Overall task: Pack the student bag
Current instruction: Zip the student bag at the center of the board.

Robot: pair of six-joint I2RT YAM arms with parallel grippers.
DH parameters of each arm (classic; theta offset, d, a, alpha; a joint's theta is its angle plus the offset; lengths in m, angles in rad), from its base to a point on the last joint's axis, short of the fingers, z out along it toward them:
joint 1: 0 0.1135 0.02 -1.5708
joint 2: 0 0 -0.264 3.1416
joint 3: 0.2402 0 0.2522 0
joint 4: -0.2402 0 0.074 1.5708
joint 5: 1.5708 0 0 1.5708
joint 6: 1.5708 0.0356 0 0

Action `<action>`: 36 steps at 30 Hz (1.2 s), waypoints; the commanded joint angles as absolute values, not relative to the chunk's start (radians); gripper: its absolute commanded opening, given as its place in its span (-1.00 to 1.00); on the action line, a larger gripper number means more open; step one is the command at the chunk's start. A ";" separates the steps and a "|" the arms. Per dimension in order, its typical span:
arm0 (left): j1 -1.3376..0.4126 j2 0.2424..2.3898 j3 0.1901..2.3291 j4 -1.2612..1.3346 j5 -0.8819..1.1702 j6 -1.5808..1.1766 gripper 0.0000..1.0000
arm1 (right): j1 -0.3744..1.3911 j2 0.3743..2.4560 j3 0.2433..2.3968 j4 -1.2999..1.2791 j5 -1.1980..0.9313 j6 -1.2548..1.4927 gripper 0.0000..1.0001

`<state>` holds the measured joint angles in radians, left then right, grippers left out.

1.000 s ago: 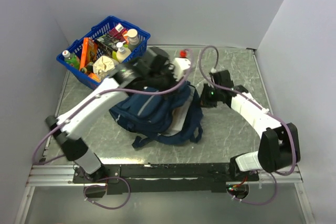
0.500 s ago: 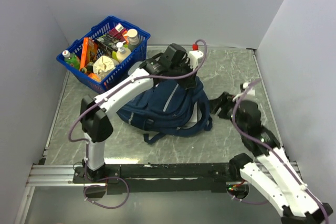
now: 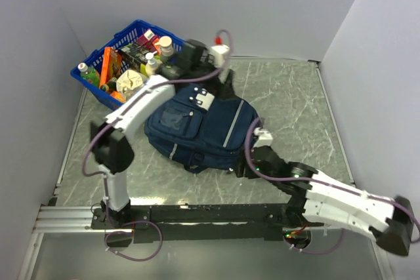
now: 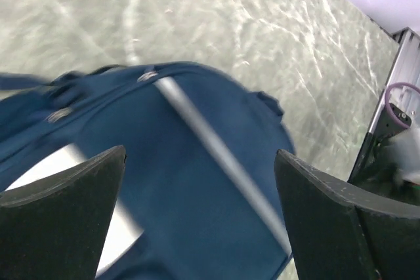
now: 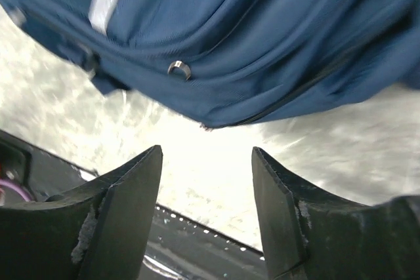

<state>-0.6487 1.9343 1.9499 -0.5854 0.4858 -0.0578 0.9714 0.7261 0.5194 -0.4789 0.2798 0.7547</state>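
Left claw (image 4: 200,155) is wide, nothing between its fingers (image 4: 65,221). It hangs over the far end of the bag (image 3: 203,122). The bag is directly below it, blurred in my wrist view, with a pale stripe running across the navy fabric. Right claw (image 5: 205,155) is parted too and empty, and I see bare tabletop (image 3: 289,103) and the table's black edge rail in the gap. The bag's near edge sits just ahead of its fingertips, with a zip seam and a small metal ring facing the claw; I can't tell if they touch. The bag lies flat on the tabletop between the two claws, front pocket and white patches up. A blue basket (image 3: 134,26) of bottles and packets sits just left of the left claw.
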 commanded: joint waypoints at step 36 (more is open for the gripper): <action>-0.526 1.358 1.408 -0.624 0.670 0.235 0.93 | 1.293 1.427 0.617 -0.267 0.761 0.910 -0.11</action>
<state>-0.5270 1.3743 1.3678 -0.6296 0.6575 0.2405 1.2720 1.4124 0.6292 -0.3164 0.7593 0.8627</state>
